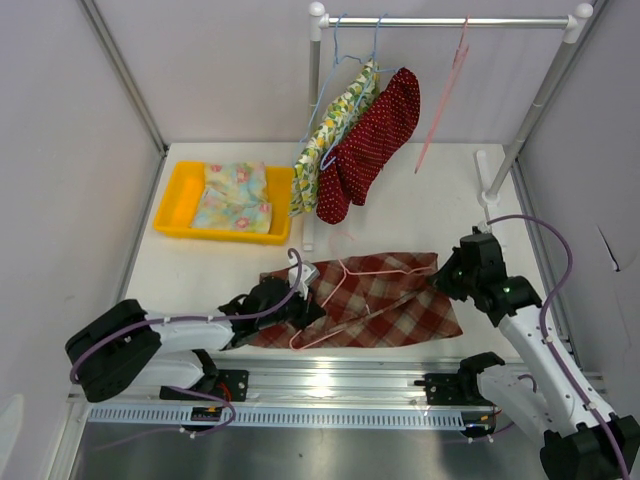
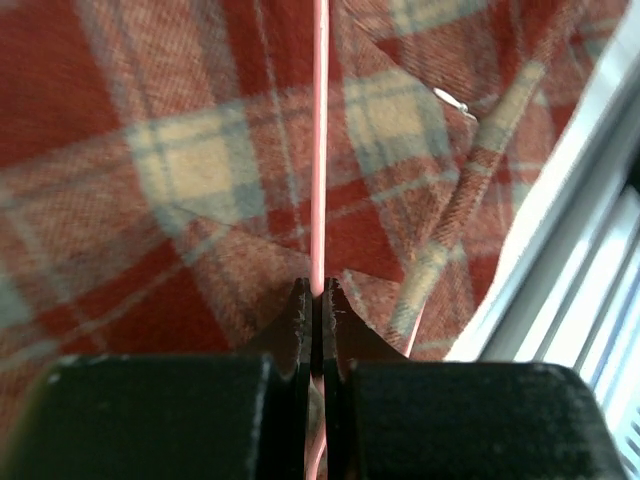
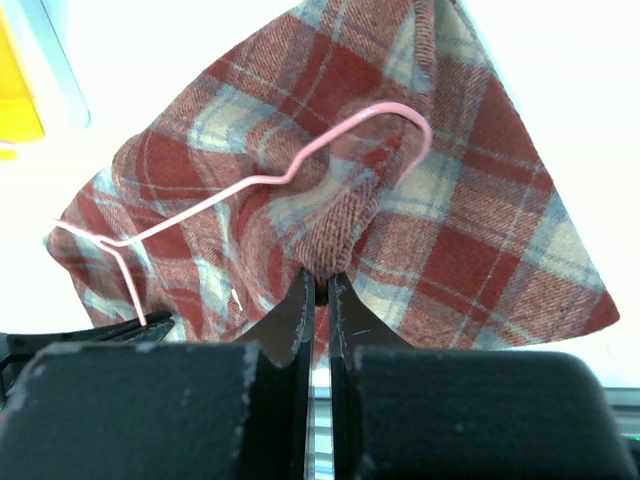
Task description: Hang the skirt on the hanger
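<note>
A red, cream and grey plaid skirt lies flat on the white table near the front. A pink wire hanger lies on top of it, hook toward the back left. My left gripper sits at the skirt's left end, shut on the hanger's wire, which runs straight up between the jaws in the left wrist view over the plaid cloth. My right gripper is at the skirt's right edge, shut on a raised fold of the skirt; the hanger shows beyond it.
A yellow tray with folded floral cloth stands at the back left. A white clothes rail at the back carries a floral garment, a red dotted garment and an empty pink hanger. A metal rail runs along the front edge.
</note>
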Controlling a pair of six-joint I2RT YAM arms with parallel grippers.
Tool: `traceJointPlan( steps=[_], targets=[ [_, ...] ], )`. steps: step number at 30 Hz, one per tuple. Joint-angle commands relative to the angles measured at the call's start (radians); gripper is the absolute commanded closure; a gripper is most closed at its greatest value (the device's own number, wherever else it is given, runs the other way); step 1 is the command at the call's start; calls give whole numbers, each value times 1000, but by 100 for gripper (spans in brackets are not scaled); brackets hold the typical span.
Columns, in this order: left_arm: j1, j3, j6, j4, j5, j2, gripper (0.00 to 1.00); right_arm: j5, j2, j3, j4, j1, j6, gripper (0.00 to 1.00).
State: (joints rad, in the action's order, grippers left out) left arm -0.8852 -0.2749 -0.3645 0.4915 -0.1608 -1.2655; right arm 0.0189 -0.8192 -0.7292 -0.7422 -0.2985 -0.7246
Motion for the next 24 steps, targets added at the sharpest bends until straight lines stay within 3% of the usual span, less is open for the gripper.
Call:
traceJointPlan(
  steps=[1, 5, 13, 17, 24],
  targets=[
    [-18, 0, 52, -54, 156, 70, 100, -34, 12, -49, 27, 33, 28, 100],
    [-29, -10, 56, -111, 311, 89, 100, -60, 29, -41, 24, 76, 37, 100],
    [-72, -62, 99, -156, 395, 46, 100, -103, 31, -16, 32, 110, 42, 100],
    [-90, -95, 55, -191, 551, 32, 100, -96, 38, -1, 27, 121, 42, 100],
    [-80, -150, 47, -198, 638, 40, 100, -108, 54, 45, 23, 162, 42, 100]
  ],
)
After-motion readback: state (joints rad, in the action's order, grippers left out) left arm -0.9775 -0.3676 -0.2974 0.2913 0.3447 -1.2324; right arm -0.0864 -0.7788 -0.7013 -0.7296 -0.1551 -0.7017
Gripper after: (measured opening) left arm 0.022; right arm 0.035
